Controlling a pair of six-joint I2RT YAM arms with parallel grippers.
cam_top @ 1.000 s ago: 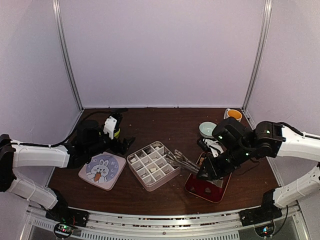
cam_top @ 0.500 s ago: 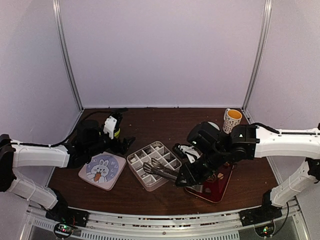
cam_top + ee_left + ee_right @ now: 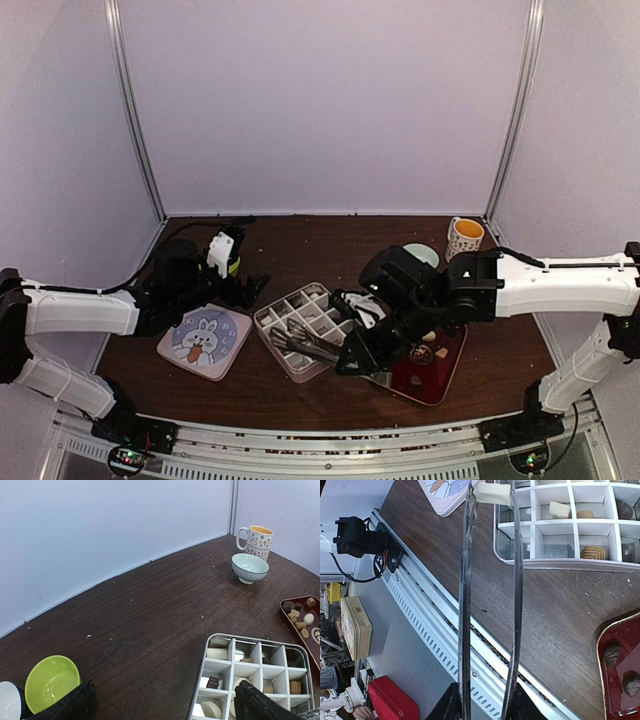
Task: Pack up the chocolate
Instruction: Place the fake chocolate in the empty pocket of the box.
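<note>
My right gripper [image 3: 485, 700] is shut on a pair of metal tongs [image 3: 466, 580]. The tongs' tips pinch a cream-white chocolate [image 3: 492, 493] over the near-left corner of the white divided box [image 3: 560, 565]. Several of the box's cells hold tan, cream and dark pieces. From above, the tongs [image 3: 305, 345] reach over the box [image 3: 262, 322]. More chocolate [image 3: 300, 620] lies on the dark red tray [image 3: 440, 385] to the right. My left gripper [image 3: 162, 707] stands open and empty above the table, left of the box [image 3: 205, 680].
The box lid with a rabbit picture [image 3: 205, 342] lies left of the box. A green bowl [image 3: 50, 682] sits by my left gripper. A pale bowl [image 3: 250, 566] and a patterned mug [image 3: 256, 540] stand at the back right. The table's slotted front rail [image 3: 435, 630] runs below the tongs.
My right arm has swung left from the red tray to the box, carrying the tongs. The left arm has not moved.
</note>
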